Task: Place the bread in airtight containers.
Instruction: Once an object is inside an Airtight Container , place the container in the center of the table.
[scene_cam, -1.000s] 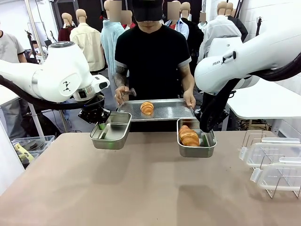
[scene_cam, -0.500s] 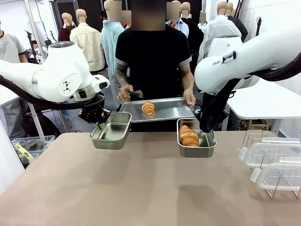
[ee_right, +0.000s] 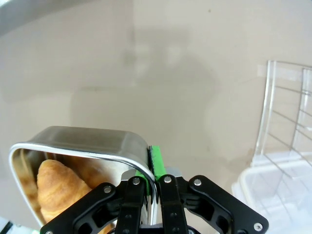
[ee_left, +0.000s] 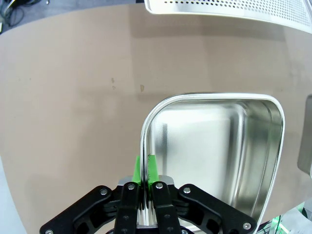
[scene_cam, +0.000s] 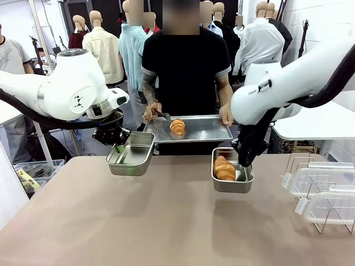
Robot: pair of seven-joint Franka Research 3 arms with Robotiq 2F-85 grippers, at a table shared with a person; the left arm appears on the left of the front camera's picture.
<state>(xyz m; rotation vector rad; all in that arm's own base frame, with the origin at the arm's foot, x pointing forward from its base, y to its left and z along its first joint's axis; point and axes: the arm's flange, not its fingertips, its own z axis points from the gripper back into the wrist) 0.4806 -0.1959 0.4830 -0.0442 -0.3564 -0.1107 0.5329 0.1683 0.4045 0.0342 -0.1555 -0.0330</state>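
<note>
Croissant (scene_cam: 177,127) on the baking tray (scene_cam: 206,133), frame centre; more in the right-hand tin (scene_cam: 232,187).
Flaky, light, crushable: lift gently mid-body. Left gripper (ee_left: 145,168) pinches the rim of the empty tin (ee_left: 209,141), right gripper (ee_right: 152,168) the other's.

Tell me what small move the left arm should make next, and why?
Probably nudge the empty rectangular steel tin toward the perforated steel tray: the left fingers clamp its rim, and the person's tongs are beside the golden-brown croissant lying there.

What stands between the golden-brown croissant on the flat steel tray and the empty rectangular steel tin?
Nothing visible: the croissant lies uncovered on the tray, and the tin near it has no lid.
</note>
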